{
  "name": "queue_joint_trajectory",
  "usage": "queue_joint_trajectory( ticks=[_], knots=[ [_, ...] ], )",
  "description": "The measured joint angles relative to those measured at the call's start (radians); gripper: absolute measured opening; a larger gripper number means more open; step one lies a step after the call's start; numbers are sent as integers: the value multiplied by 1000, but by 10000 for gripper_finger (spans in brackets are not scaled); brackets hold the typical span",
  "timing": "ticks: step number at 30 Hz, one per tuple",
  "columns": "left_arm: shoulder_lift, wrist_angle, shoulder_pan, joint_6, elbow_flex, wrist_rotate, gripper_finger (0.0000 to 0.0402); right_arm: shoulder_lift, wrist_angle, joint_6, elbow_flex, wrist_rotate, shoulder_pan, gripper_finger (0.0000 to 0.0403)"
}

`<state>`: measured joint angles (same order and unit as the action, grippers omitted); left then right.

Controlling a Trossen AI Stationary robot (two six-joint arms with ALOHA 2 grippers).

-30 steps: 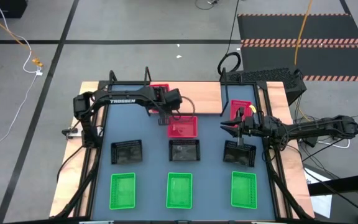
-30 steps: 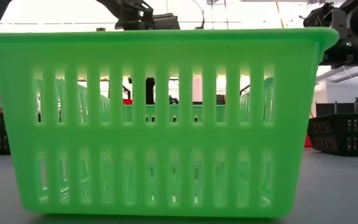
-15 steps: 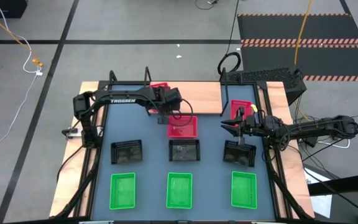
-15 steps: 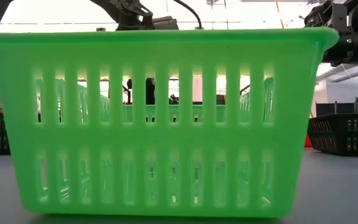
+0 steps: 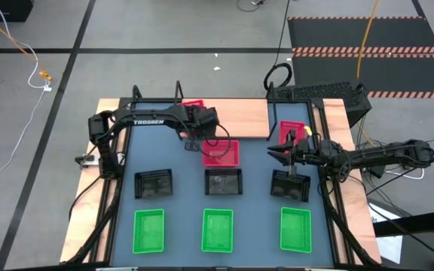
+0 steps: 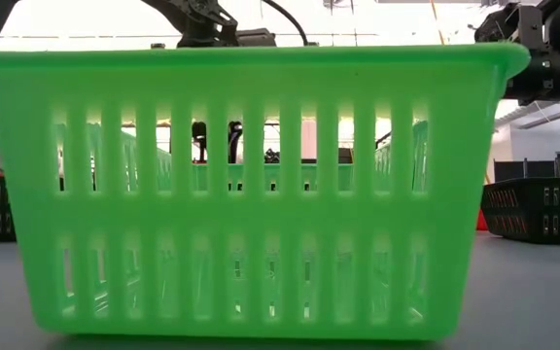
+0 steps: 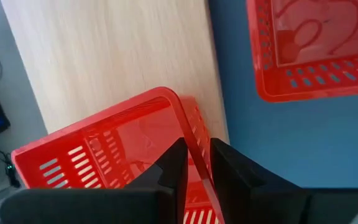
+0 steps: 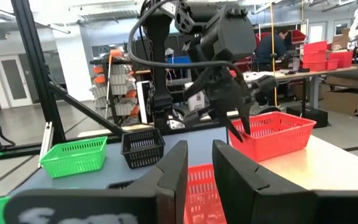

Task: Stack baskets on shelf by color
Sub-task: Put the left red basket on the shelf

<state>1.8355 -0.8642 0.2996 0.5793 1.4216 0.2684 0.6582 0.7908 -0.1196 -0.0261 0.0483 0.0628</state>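
My left gripper (image 5: pixel 194 132) is over the left part of the light-wood shelf (image 5: pixel 247 117), part open around a red basket's rim. The right wrist view shows that gripper (image 8: pixel 238 121) and its basket (image 8: pixel 272 134) from the side. A second red basket (image 5: pixel 221 153) rests on its base on the blue table in front of the shelf. A third (image 5: pixel 292 133) stands by the shelf's right end. My right gripper (image 5: pixel 277 153) hovers open above the table, next to the right black basket (image 5: pixel 290 185), touching nothing. My left gripper is loosely astride the red basket's short end wall at its rim (image 7: pixel 185 121), one finger inside the basket and one outside. The fingers come from above, pointing down. The basket is over the shelf board; whether its bottom touches the board, I cannot tell.
Three black baskets (image 5: pixel 154 183) (image 5: pixel 223 181) stand in a row mid-table, and three green ones (image 5: pixel 148 229) (image 5: pixel 217 229) (image 5: pixel 295 228) along the near edge. The middle green basket (image 6: pixel 251 185) fills the low view. The shelf's middle and right board are bare wood.
My left gripper has hardly moved at the red basket's rim, over the shelf. The right arm has kept still.
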Motion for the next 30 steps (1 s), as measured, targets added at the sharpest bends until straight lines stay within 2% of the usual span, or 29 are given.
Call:
queue_joint_trajectory(
  ticks=[9, 22, 30],
  knots=[
    [0, 1, -7, 44, 0, 1, 72, 0, -15, -23, 0, -1, 0, 71],
    [0, 2, -7, -14, 0, 24, 72, 0, -32, -8, 0, -1, 0, 71],
    [0, 0, -6, -45, 4, 133, 72, 1, -36, 0, 0, -1, 0, 71]
  ],
)
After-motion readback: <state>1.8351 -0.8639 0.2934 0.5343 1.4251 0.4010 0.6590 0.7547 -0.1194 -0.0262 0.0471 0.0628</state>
